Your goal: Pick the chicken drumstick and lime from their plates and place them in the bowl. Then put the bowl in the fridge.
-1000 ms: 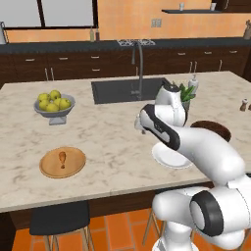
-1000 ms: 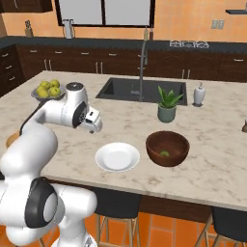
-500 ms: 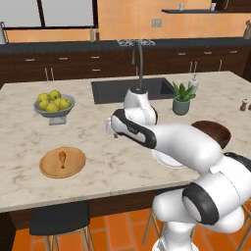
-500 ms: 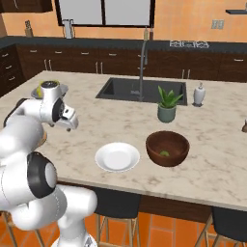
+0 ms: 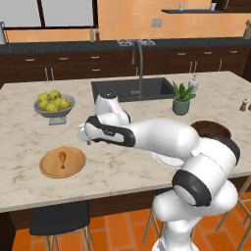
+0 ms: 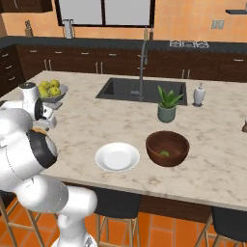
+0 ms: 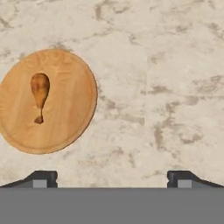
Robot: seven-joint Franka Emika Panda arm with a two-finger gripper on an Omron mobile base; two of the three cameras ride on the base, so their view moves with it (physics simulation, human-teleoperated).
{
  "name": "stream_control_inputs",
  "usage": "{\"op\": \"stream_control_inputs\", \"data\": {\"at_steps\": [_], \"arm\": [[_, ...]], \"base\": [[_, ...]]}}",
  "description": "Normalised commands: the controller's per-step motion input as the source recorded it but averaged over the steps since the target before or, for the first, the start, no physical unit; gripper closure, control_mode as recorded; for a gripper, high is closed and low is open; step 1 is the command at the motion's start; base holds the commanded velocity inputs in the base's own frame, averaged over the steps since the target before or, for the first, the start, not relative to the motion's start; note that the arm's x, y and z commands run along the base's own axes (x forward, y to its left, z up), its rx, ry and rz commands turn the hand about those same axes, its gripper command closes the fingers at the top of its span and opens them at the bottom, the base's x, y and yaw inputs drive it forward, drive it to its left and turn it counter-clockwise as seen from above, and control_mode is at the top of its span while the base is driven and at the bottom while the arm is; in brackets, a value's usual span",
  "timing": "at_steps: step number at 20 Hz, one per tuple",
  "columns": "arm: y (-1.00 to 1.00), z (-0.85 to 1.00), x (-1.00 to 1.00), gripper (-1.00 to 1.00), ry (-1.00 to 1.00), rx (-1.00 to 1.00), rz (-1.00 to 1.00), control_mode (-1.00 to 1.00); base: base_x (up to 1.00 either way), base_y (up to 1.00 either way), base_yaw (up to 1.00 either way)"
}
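End effector (image 7: 112, 177) held wide open and empty above the marble bench (image 7: 166, 87), with the chicken drumstick (image 7: 40, 95) off to one side of it.

In the hand view, the two dark fingertips (image 7: 43, 178) are seen far apart at the lower edge, bare marble between them. The drumstick is found up and to the left of the left fingertip, lying flat on the tan wooden plate (image 7: 72, 105); its long axis runs almost straight up and down in that view, meaty end at the top, thin bone end at the bottom. In the left base view, the end effector (image 5: 84, 136) is seen just right of and above the wooden plate (image 5: 73, 164). Farther along the bench, the lime (image 6: 164, 153) is seen inside the dark wooden bowl (image 6: 179, 144), beside the white plate (image 6: 117, 157).
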Motion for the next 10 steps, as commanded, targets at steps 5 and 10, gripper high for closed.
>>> {"op": "stream_control_inputs", "data": {"at_steps": [5,10], "arm": [[0.96,-0.31,0.49,-1.00,0.01,-0.01,0.00,-1.00],[0.66,-0.40,0.35,-1.00,0.00,0.00,0.00,-1.00]], "base": [[0.00,0.00,0.00],[0.00,0.00,0.00]]}}
